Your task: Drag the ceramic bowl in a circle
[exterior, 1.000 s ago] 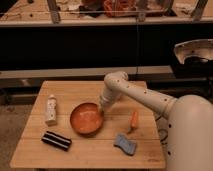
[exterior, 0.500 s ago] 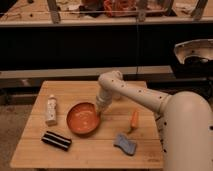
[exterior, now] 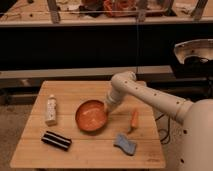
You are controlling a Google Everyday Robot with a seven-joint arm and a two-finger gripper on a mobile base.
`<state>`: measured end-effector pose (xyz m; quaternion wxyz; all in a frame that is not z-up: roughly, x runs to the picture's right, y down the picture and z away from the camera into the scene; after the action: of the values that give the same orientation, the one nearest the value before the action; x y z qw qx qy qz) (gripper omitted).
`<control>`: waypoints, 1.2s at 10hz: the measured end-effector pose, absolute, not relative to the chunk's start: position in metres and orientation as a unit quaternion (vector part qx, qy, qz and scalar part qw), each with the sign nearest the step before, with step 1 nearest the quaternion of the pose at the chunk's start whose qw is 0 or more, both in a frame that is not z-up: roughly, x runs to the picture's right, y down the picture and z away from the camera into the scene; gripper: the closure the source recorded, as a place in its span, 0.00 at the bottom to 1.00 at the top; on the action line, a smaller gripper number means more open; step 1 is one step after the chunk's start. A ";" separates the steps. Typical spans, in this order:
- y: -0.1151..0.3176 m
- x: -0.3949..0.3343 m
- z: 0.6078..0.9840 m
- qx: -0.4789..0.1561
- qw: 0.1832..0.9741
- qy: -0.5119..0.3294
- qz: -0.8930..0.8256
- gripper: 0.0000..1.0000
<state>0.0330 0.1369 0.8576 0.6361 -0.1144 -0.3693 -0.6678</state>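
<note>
Reaching down from the right, the hand (exterior: 106, 107) is closed tight at the right rim of the ceramic bowl (exterior: 90, 116), near the tabletop's (exterior: 85, 159) middle. Whether it pinches the rim is unclear; a white bottle (exterior: 50, 110) sits well left.

On the table (exterior: 90, 156) the ceramic bowl (exterior: 90, 117) sits in the middle. The gripper (exterior: 107, 108) is at its right rim. A bottle (exterior: 50, 110) lies left of the bowl, a flat bar (exterior: 56, 140) near left, a carrot-shaped item (exterior: 134, 120) right, and a sponge (exterior: 125, 144) near right.
</note>
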 end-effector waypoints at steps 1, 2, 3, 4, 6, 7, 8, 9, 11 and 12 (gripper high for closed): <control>0.136 0.047 0.851 -0.117 0.652 -0.360 -0.657 1.00; 0.143 0.055 0.843 -0.123 0.660 -0.354 -0.651 1.00; 0.156 0.057 0.836 -0.130 0.660 -0.354 -0.649 1.00; 0.168 0.054 0.832 -0.136 0.658 -0.358 -0.649 1.00; 0.199 0.036 0.827 -0.146 0.643 -0.372 -0.653 1.00; 0.206 0.024 0.826 -0.146 0.636 -0.377 -0.658 1.00; 0.209 0.013 0.824 -0.141 0.628 -0.380 -0.664 1.00; 0.203 0.010 0.823 -0.138 0.627 -0.378 -0.667 1.00; 0.179 0.002 0.825 -0.125 0.626 -0.375 -0.672 1.00; 0.157 -0.003 0.830 -0.119 0.626 -0.374 -0.674 1.00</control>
<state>-0.0035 0.1571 0.8299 0.6260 -0.1191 -0.3745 -0.6736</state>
